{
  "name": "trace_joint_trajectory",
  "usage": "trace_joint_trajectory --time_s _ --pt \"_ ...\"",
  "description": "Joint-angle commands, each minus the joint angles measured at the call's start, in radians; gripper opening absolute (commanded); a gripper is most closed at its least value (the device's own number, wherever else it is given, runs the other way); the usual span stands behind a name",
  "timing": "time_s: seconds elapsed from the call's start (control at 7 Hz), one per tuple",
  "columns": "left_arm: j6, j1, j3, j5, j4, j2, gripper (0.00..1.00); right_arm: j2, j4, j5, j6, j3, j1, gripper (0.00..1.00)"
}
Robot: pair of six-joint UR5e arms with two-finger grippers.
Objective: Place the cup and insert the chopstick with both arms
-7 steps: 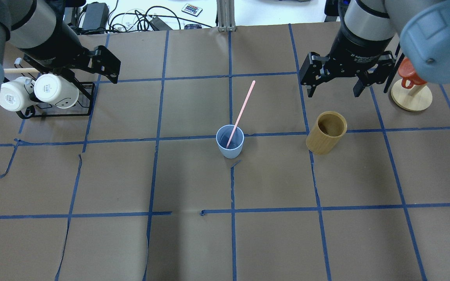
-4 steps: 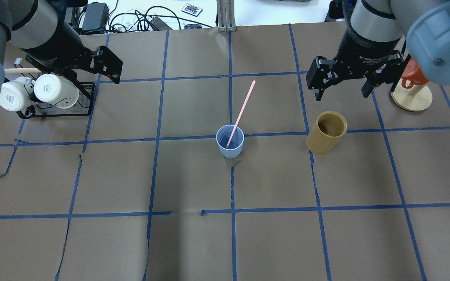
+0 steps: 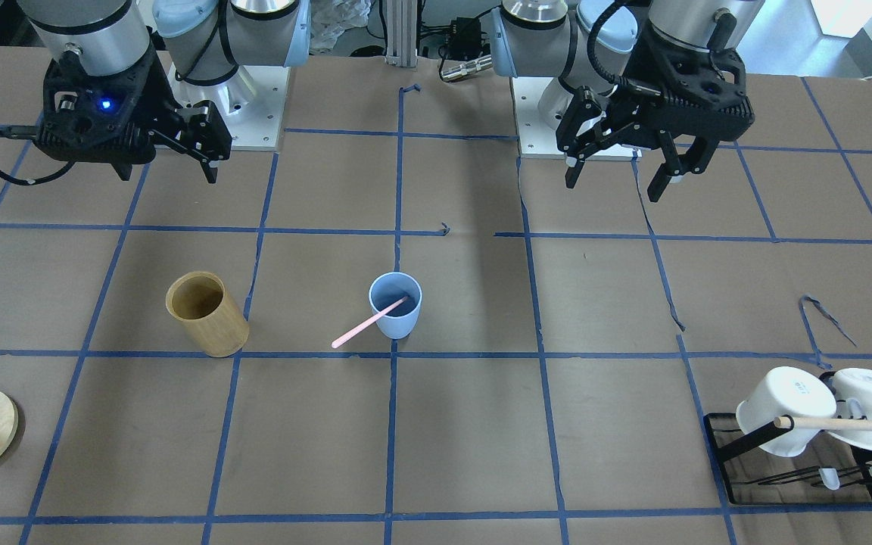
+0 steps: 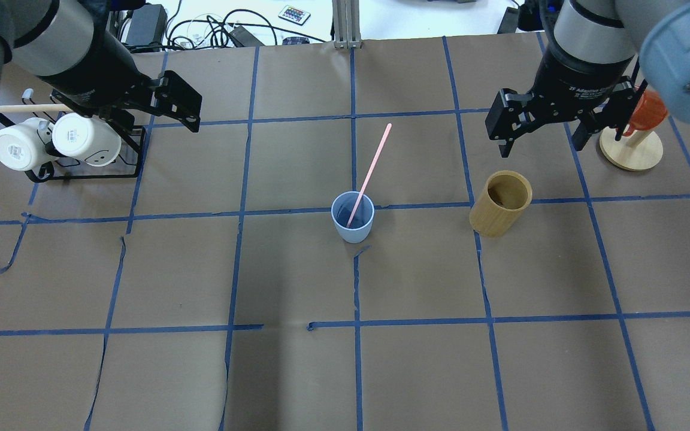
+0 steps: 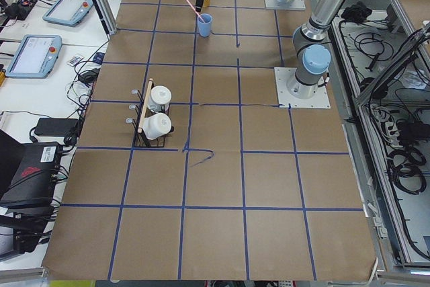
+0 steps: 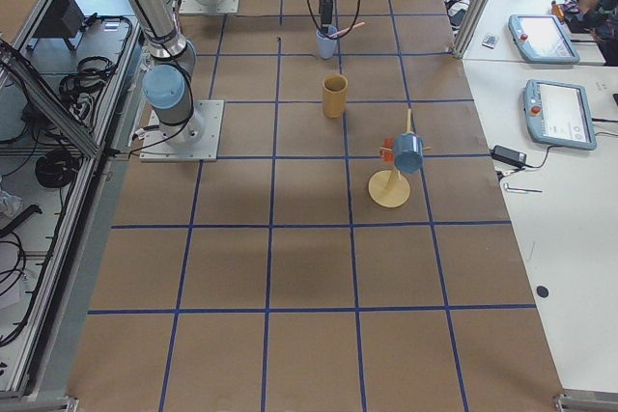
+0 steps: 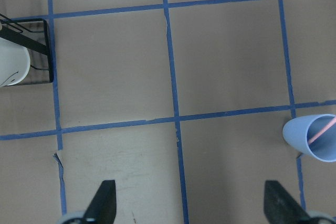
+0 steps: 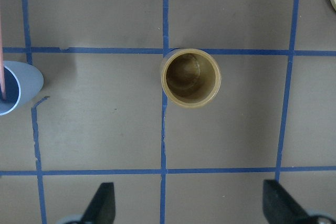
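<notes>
The light blue cup (image 4: 353,220) stands upright near the table's middle, also in the front view (image 3: 396,309). One pale pink chopstick (image 4: 372,166) leans in it, its top tilted away from the robot (image 3: 360,330). My left gripper (image 3: 615,188) is open and empty, high above the table, well to the cup's left; its wrist view (image 7: 191,205) shows the cup (image 7: 307,139) at the right edge. My right gripper (image 4: 542,146) is open and empty, roughly above the tan bamboo cylinder (image 4: 501,203), far right of the cup.
A black rack (image 4: 132,152) with two white mugs and a wooden rod stands at the far left. A round wooden stand (image 4: 631,152) with an orange-red mug is at the far right. The bamboo cylinder shows centred in the right wrist view (image 8: 190,77).
My right gripper has shifted right and a little toward the robot, staying open. My left gripper has shifted slightly right. Cup and chopstick have not moved.
</notes>
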State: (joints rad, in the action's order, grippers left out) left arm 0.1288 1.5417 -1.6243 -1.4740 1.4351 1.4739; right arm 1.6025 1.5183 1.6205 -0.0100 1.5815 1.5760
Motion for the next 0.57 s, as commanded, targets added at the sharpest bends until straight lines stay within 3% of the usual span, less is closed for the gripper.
trace_joint_trajectory --time_s 0.0,0.43 --pt "0.003 0.002 0.009 -0.026 0.059 -0.021 1.0 0.005 -0.003 -0.004 0.001 0.0 -0.01 1.0" --pt "0.002 0.003 0.006 -0.019 0.062 -0.021 1.0 0.005 0.0 -0.004 0.011 0.006 -0.011 1.0"
